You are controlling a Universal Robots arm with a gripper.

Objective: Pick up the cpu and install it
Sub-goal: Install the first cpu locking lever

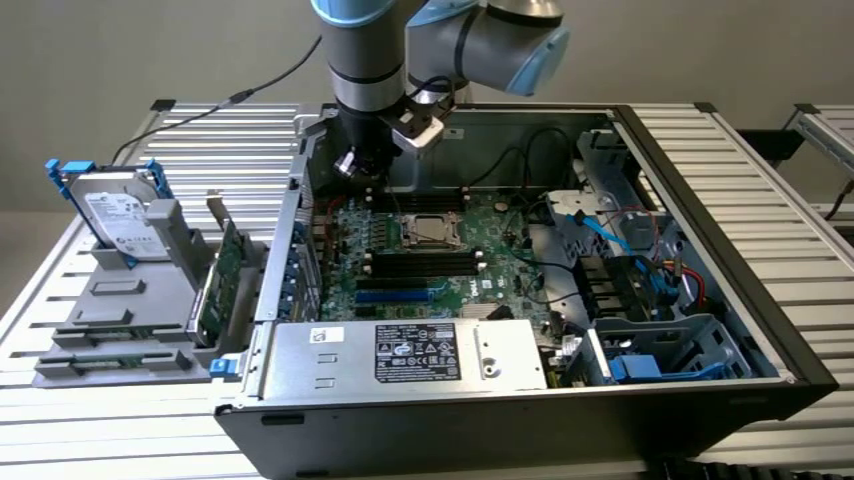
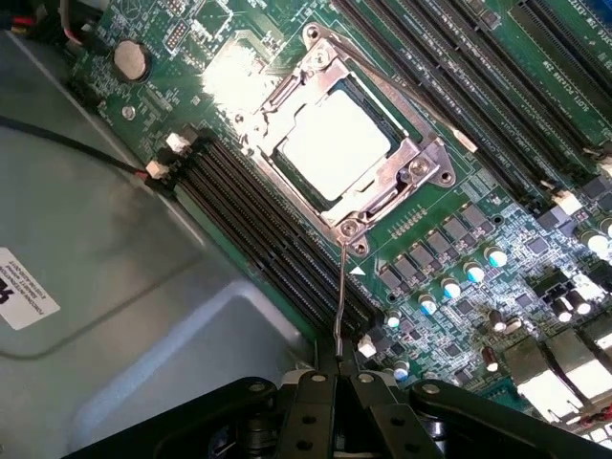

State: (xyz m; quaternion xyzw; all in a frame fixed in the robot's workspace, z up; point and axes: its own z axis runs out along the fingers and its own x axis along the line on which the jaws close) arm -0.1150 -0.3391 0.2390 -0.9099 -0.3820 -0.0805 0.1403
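The cpu (image 2: 335, 143) is a small square chip with a silvery top. It lies flat in the socket on the green motherboard, with the metal socket frame (image 2: 421, 158) folded down around it. In the exterior view the cpu (image 1: 430, 231) sits mid-board inside the open computer case. A thin socket lever (image 2: 340, 296) rises from the frame's corner, and its end runs in between my fingertips. My gripper (image 2: 337, 368) is shut on that lever end. In the exterior view the gripper (image 1: 358, 165) hangs above the board's back edge, up and to the exterior view's left of the socket.
Black memory slots (image 1: 424, 264) flank the socket. The power supply box (image 1: 400, 352) fills the case front. A grey case wall (image 2: 115, 287) lies close beside the gripper. Blue drive cages and cables (image 1: 667, 345) crowd the exterior view's right. A hard drive (image 1: 118, 215) stands outside the case on the left.
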